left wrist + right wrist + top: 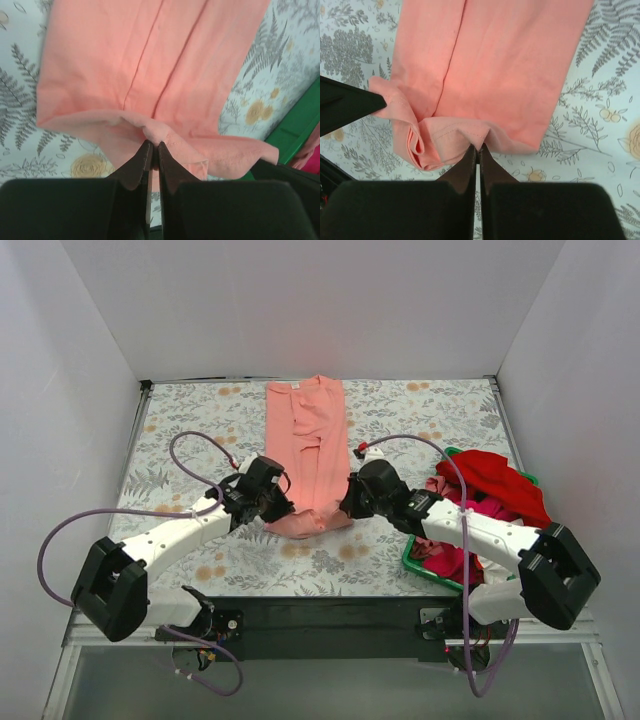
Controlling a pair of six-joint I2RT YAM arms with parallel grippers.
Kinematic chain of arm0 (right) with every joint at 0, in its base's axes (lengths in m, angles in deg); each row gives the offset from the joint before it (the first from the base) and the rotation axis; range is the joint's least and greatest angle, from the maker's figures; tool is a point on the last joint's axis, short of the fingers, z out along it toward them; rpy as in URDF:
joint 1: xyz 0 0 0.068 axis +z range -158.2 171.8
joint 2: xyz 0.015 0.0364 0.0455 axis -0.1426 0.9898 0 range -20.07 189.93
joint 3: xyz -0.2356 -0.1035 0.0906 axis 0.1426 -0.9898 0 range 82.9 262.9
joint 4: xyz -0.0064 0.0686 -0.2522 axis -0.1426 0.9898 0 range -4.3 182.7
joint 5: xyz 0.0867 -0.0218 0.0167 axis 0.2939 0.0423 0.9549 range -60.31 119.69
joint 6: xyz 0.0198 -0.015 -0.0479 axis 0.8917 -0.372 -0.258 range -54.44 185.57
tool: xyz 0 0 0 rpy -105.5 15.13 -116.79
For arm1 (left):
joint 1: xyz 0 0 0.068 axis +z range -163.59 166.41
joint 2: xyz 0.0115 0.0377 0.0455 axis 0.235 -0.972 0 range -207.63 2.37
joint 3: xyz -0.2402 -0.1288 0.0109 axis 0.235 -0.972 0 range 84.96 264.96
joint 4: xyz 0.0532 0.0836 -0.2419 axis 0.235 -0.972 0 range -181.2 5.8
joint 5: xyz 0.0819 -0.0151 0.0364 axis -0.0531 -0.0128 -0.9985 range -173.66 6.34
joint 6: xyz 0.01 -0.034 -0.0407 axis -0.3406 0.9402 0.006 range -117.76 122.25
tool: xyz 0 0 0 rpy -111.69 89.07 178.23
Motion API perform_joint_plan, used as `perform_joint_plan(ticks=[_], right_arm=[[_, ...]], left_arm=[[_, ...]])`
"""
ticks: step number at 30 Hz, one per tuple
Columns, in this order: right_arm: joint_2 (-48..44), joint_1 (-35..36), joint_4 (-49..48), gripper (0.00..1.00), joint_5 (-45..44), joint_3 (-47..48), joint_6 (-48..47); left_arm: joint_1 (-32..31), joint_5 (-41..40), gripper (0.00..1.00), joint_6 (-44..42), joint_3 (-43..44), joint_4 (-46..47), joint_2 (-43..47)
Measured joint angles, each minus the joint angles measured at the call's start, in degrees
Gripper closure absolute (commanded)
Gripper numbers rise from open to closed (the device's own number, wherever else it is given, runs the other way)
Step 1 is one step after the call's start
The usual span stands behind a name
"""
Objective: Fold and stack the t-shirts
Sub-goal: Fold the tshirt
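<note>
top view high above near edge, facing table (200, 410), wrist views close, both on salmon-pink t-shirt (150, 65) hem

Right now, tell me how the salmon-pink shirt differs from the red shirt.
The salmon-pink shirt lies in a folded strip on the table; the red shirt sits crumpled in the green basket. The left gripper and right gripper pinch the salmon-pink shirt's hem; nothing holds the red shirt. Both are plain cloth.
</note>
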Motion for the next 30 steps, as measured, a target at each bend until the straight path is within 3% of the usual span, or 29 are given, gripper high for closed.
perform_joint_plan(ticks=[10,30], right_arm=[[9.6,-7.3,0.0,0.99,7.1,10.9,-3.6],[25.8,-15.8,1.6,0.99,14.8,28.6,-8.1]], left_arm=[[11.0,0.0,1.0,-4.2,7.6,2.6,-8.1],[19.8,2.0,1.0,-11.5,23.2,8.0,-26.4]])
